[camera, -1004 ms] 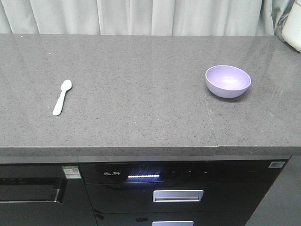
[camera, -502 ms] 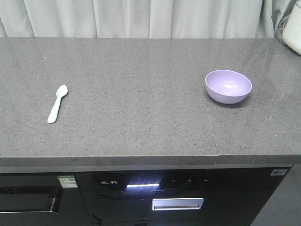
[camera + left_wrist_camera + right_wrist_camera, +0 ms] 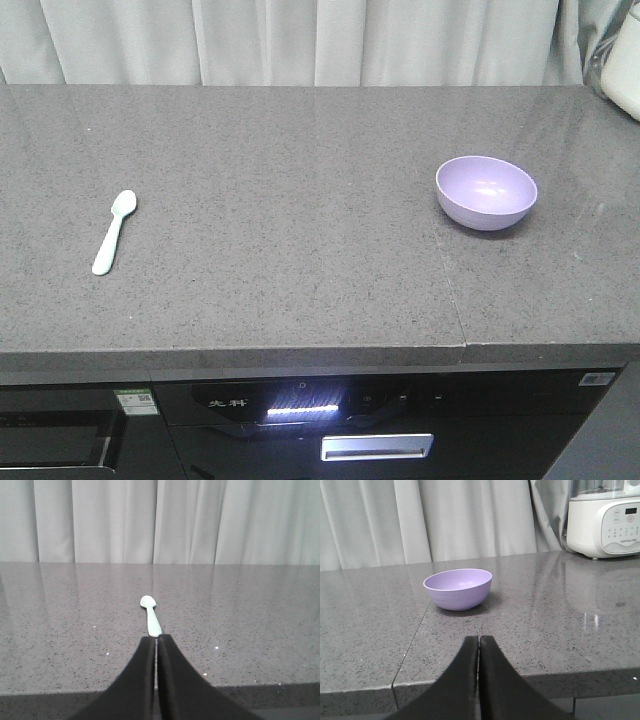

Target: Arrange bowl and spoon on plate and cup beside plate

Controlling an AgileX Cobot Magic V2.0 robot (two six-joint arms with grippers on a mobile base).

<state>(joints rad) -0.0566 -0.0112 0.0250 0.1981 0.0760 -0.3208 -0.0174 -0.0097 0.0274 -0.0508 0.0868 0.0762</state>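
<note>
The lavender bowl point(image 3: 486, 192) stands upright on the right part of the grey counter point(image 3: 290, 200); the right wrist view shows the bowl point(image 3: 458, 588) ahead, well beyond my right gripper point(image 3: 479, 637), which is shut and holds nothing. The mint-green spoon point(image 3: 114, 231) lies flat on the counter's left side. In the left wrist view the spoon point(image 3: 150, 615) points straight away, its handle end just past the tips of my left gripper point(image 3: 156, 636), shut with nothing in it. Neither gripper shows in the front view. The plate and the cup are out of view.
A white kitchen appliance point(image 3: 603, 519) stands at the counter's far right point(image 3: 625, 60). Pale curtains point(image 3: 300, 40) hang behind the counter. Below the front edge is a dark cabinet with a lit panel point(image 3: 300, 409) and a drawer handle point(image 3: 376, 446). A seam point(image 3: 452, 290) runs across the counter.
The front view has tilted and shifted: the counter, spoon and bowl sit lower in frame and the spoon is further left. Neither object has moved on the counter.
</note>
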